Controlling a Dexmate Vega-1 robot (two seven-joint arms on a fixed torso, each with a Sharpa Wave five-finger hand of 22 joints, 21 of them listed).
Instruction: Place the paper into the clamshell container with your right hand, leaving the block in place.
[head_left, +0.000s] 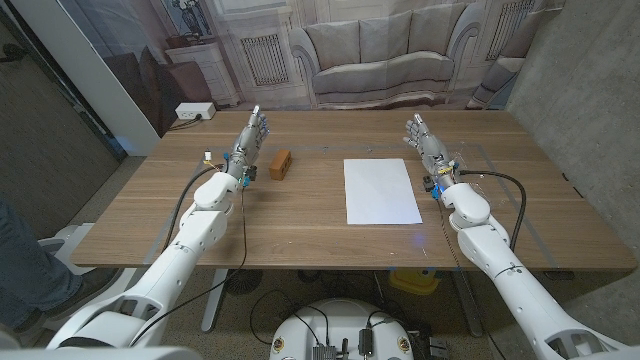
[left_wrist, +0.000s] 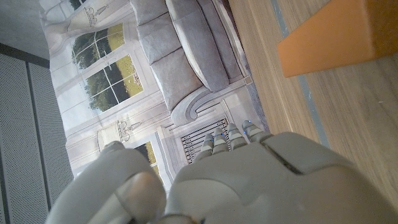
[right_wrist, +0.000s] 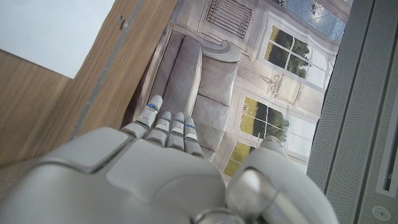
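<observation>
A white sheet of paper (head_left: 381, 190) lies flat on the wooden table (head_left: 320, 235), right of centre; its corner (right_wrist: 53, 31) also shows in the right wrist view. A small orange-brown block (head_left: 281, 163) sits left of centre, and an end of it (left_wrist: 339, 34) appears in the left wrist view. My right hand (head_left: 428, 143) stands just right of the paper's far corner, fingers straight and apart, holding nothing. My left hand (head_left: 250, 140) stands just left of the block, fingers extended, holding nothing.
A backdrop printed with a sofa (head_left: 378, 58) and windows hangs behind the table's far edge. A grey wall panel (head_left: 585, 90) stands at the right. A white power strip (head_left: 194, 111) lies on the table's far left corner.
</observation>
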